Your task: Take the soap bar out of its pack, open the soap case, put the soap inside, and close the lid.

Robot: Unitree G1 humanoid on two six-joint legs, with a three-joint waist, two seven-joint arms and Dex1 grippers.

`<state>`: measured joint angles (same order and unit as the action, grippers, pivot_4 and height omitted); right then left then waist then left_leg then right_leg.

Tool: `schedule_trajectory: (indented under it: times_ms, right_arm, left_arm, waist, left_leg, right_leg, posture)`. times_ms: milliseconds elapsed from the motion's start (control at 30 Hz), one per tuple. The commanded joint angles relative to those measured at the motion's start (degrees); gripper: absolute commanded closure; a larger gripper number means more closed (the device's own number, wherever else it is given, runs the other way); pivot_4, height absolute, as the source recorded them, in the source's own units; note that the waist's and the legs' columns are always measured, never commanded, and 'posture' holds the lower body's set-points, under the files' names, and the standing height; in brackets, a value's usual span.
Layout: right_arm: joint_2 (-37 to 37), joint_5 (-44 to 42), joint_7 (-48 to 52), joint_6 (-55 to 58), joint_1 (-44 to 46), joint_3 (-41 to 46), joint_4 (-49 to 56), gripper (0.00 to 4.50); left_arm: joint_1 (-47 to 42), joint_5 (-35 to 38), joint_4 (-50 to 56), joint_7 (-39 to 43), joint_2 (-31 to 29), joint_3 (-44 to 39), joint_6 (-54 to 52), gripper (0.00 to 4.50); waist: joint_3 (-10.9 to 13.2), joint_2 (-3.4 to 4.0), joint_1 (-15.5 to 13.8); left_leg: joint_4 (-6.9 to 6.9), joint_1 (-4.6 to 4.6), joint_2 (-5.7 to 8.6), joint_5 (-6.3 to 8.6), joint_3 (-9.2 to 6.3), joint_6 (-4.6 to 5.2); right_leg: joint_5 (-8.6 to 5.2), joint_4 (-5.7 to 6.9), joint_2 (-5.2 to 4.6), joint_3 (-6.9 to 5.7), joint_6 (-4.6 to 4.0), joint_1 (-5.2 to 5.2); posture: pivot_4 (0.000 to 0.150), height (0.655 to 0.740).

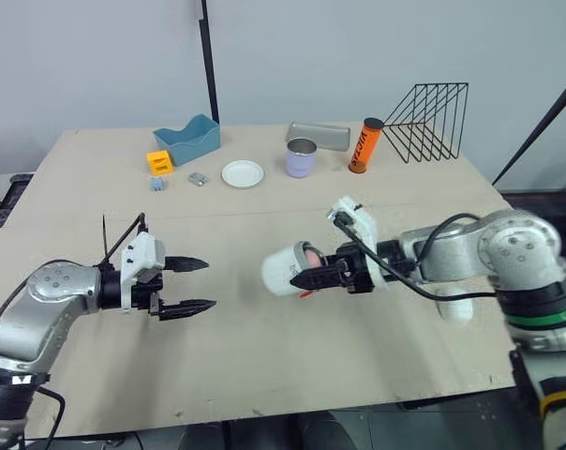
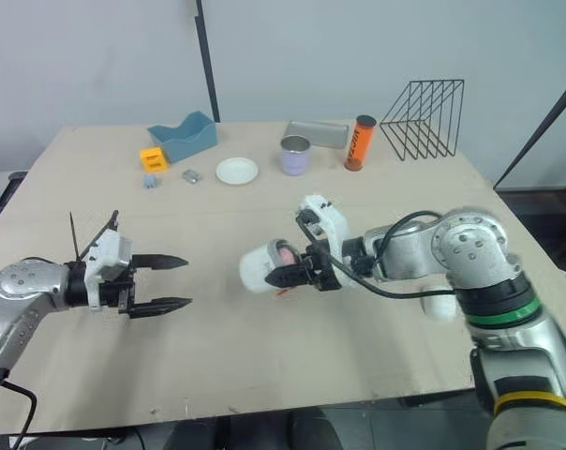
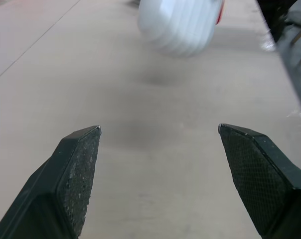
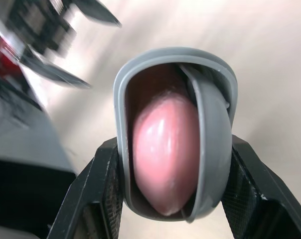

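While right hand [image 1: 306, 278] grips case [image 1: 283, 267], soap [image 4: 165, 154] sits inside.

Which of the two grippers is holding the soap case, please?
The right gripper, shut on the white soap case; the left gripper is open, empty.

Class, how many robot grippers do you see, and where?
2. The left gripper hangs open over the table at left; the right gripper clamps the soap case mid-table.

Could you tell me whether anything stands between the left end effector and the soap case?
Nothing visible does. Only bare table lies between the open left end effector and the white soap case, held in the right end effector with the pink soap inside.
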<state>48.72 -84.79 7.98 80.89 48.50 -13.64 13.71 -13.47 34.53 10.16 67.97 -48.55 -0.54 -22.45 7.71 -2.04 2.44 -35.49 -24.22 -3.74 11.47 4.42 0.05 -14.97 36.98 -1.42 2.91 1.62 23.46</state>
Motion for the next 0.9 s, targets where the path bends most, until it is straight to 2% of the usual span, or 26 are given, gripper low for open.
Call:
schedule_trajectory:
  times_ms: [33,133,233,300,433,600,667,900]
  right_arm:
    - [4.7,12.9,12.2,-2.4,4.0,-4.4,6.2,2.41]
    - [11.0,27.7,23.7,-9.7,6.9,-12.1,10.3,2.41]
    - [17.4,45.2,35.7,-22.2,8.4,-21.1,12.9,2.41]
    - [18.4,51.5,41.9,-28.0,7.9,-22.9,12.3,2.41]
    - [17.6,58.5,50.7,-33.5,7.1,-23.1,11.2,2.41]
    - [13.3,64.1,56.7,-33.7,8.6,-23.4,9.1,2.41]
    - [11.6,67.1,59.2,-33.5,10.0,-25.1,7.8,2.41]
    - [5.9,71.3,62.5,-31.3,11.9,-26.9,5.3,2.41]
  left_arm:
    - [-2.2,5.0,3.4,-0.1,-0.3,-2.4,-5.4,0.49]
    - [-3.4,6.2,4.8,-0.4,0.5,-2.2,-7.4,0.49]
    - [-4.3,4.1,5.4,-1.2,2.4,-0.1,-5.9,0.49]
    - [-4.5,3.2,5.4,-1.6,3.7,0.6,-5.7,0.49]
    - [-5.1,-0.5,4.4,-2.0,6.7,2.7,-2.0,0.49]
    - [-7.3,-6.6,0.9,-2.7,11.5,5.9,4.9,0.49]
    - [-8.7,-9.7,-0.8,-2.6,13.5,8.1,8.3,0.00]
    - [-11.9,-13.1,-3.1,-3.6,17.6,12.0,9.5,0.00]
  waist:
    - [0.0,0.02,-0.1]
    - [0.0,0.04,-0.1]
    - [0.1,0.13,-0.4]
    - [0.1,0.13,-0.6]
    - [0.1,0.13,-0.6]
    - [0.1,0.12,-0.6]
    - [0.1,0.12,-0.8]
    - [0.1,0.12,-1.1]
  left_leg:
    - [-0.01,0.00,0.00,0.00,-0.01,0.00]
    - [0.01,0.01,0.01,0.01,0.01,-0.02]
    - [0.01,0.01,0.07,0.01,0.02,-0.02]
    - [0.01,0.03,0.11,0.02,0.07,-0.03]
    - [-0.01,0.03,0.08,0.01,0.15,-0.03]
    - [-0.07,0.04,0.06,0.00,0.11,-0.05]
    - [-0.12,0.05,0.06,0.00,0.12,-0.05]
    - [-0.14,0.04,0.09,0.00,0.13,-0.06]
  right_leg:
    - [-0.01,0.00,-0.04,-0.01,-0.02,0.00]
    - [-0.03,-0.01,-0.14,-0.06,-0.07,0.03]
    - [-0.06,-0.02,-0.21,-0.10,-0.08,0.25]
    - [-0.06,-0.03,-0.24,-0.10,-0.08,0.32]
    - [-0.01,-0.01,-0.06,-0.06,-0.04,0.14]
    - [0.04,0.00,0.01,-0.07,-0.06,0.08]
    - [0.07,0.01,0.01,-0.07,-0.07,0.06]
    - [0.23,0.02,0.01,-0.06,-0.35,0.05]
  posture:
    - [0.150,0.7393]
    - [0.150,0.7393]
    - [0.150,0.7393]
    - [0.150,0.7393]
    - [0.150,0.7393]
    - [0.150,0.7393]
    - [0.150,0.7393]
    - [0.150,0.7393]
